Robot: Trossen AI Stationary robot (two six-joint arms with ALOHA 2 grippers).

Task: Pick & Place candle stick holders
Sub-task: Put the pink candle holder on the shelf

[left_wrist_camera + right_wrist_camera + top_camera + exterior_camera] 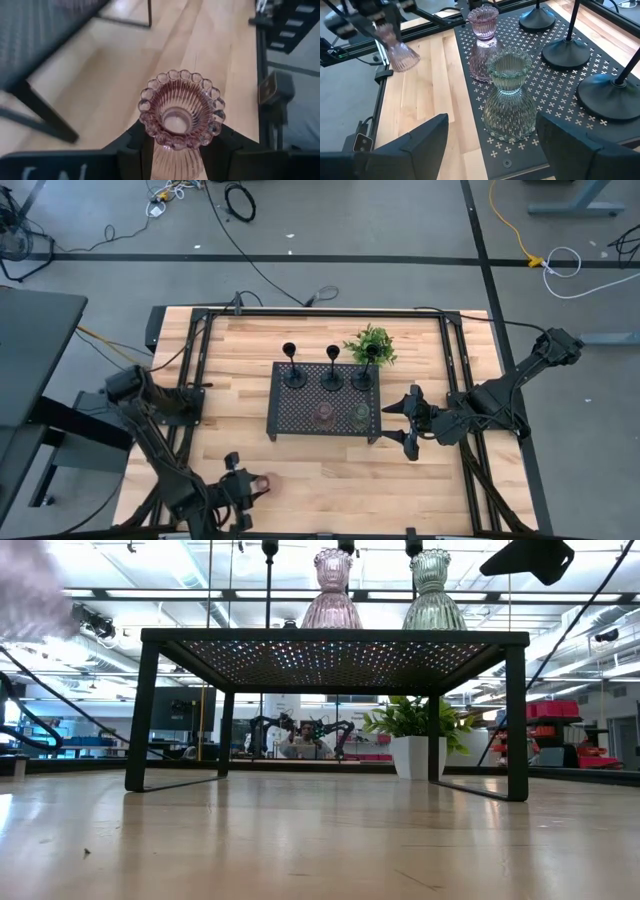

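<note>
My left gripper (243, 485) is near the table's front edge, shut on a pinkish ribbed holder (181, 107); the holder also shows in the right wrist view (400, 54). A black perforated tray (290, 418) carries three slim black stemmed holders (332, 372) along its far side. Another pinkish holder (482, 42) and an olive-green one (509, 97) stand on their bases on its near side. My right gripper (408, 425) is open and empty just off the tray's right edge, its fingers level with the olive holder and apart from it. My left gripper pinches the pinkish holder between its two fingers (136, 145), one on each side of the ribbed body (175, 162) just under the beaded rim. The fingers come slantwise from the left, more sideways than down. The holder is lifted clear of the table, its flared base (405, 61) lowest and slightly tilted.
A small leafy green plant (370, 345) stands behind the tray's far right corner. Black frame rails (200, 370) run along the table's left, right and far sides. Bare wood lies between the tray and the front edge (330, 470).
</note>
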